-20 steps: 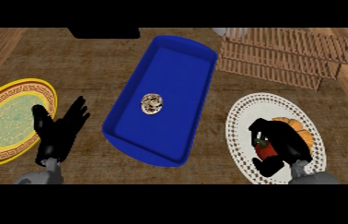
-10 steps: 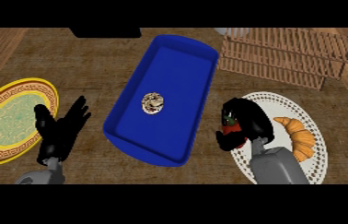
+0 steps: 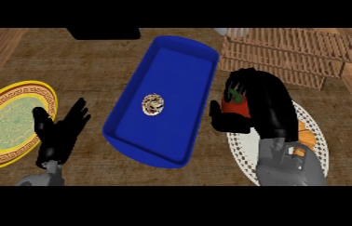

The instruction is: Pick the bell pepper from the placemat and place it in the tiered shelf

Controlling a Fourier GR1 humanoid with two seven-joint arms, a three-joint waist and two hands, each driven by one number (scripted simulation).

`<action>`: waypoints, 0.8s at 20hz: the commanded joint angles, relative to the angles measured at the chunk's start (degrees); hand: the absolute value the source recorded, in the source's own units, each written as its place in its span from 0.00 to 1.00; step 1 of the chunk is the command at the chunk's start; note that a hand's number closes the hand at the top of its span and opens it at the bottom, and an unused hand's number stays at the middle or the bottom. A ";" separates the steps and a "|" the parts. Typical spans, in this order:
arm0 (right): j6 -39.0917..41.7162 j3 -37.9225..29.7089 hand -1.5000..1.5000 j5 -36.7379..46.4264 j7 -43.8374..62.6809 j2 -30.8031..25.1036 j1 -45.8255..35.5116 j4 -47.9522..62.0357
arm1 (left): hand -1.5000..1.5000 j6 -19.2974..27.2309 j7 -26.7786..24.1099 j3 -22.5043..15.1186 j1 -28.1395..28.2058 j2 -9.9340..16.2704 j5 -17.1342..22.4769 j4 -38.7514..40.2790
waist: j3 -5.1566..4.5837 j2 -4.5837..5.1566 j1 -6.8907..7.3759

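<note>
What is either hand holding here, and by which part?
The right hand curls around the red bell pepper, gripping its body; the left hand holds nothing.

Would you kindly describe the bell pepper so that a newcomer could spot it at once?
Start at the large blue tray in the middle of the counter and look just past its right edge. There the right hand curls round the bell pepper, the only red thing with a green top.

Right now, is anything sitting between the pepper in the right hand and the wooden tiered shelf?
Nothing visible does. The right hand holds the bell pepper just below the tiered shelf, with only bare counter between them. The blue tray lies off to the side, left of that path.
</note>
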 commanded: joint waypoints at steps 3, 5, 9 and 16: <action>11.14 -5.60 1.00 -0.23 13.59 -1.98 -9.13 -16.51 | 0.50 -0.47 -0.44 0.25 0.48 -0.36 -0.01 2.26 | -0.22 0.11 -0.53; 14.62 -7.73 1.00 -0.09 19.33 -0.65 -16.56 -15.01 | 0.50 -0.61 0.02 -1.55 4.14 -1.16 -0.51 -2.52 | -0.20 0.09 0.45; 18.37 -17.00 1.00 -3.90 19.29 -5.36 -24.94 -11.53 | 0.50 0.18 1.24 -0.36 1.55 -0.90 -0.63 0.36 | -0.20 0.27 0.30; 16.96 -29.74 1.00 -8.84 13.24 -14.41 -32.45 -0.02 | 0.50 -0.55 0.11 -0.62 3.75 -0.69 -1.09 -2.29 | -0.16 0.42 0.75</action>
